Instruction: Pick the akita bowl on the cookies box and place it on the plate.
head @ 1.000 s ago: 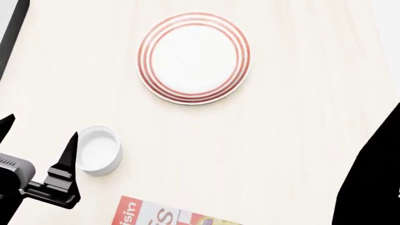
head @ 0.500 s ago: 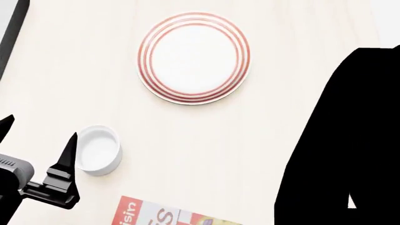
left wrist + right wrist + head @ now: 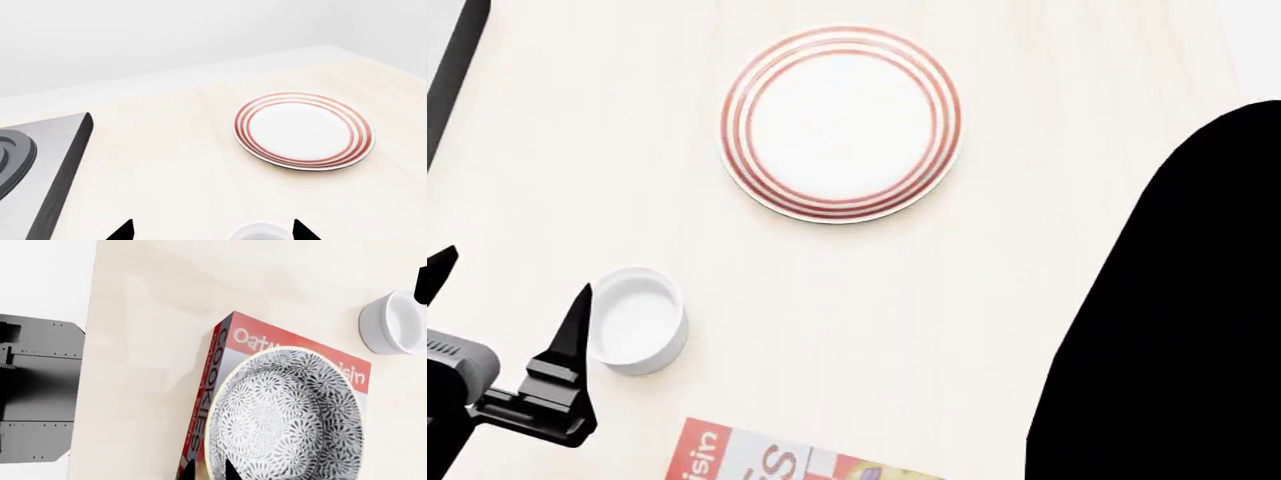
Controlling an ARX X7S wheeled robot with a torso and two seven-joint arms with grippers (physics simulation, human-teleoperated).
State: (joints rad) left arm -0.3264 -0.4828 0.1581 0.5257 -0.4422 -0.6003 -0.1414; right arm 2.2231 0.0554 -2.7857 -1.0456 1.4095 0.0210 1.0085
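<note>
Pale wooden counter (image 3: 988,300) fills the head view, and the left hand (image 3: 501,320) sits low at the lower left, black fingers spread wide, holding nothing, a small white cup (image 3: 638,318) just beside its inner finger. A black arm mass covers the lower right. In the right wrist view the right hand (image 3: 208,471) shows only two dark fingertips at the bottom edge, straddling the rim of the akita bowl (image 3: 290,412); clenched or released, cannot tell. That bowl, grey-and-white floral speckle, rests on the red cookies box (image 3: 230,345). The plate (image 3: 841,122), white with red rings, lies bare at upper centre
</note>
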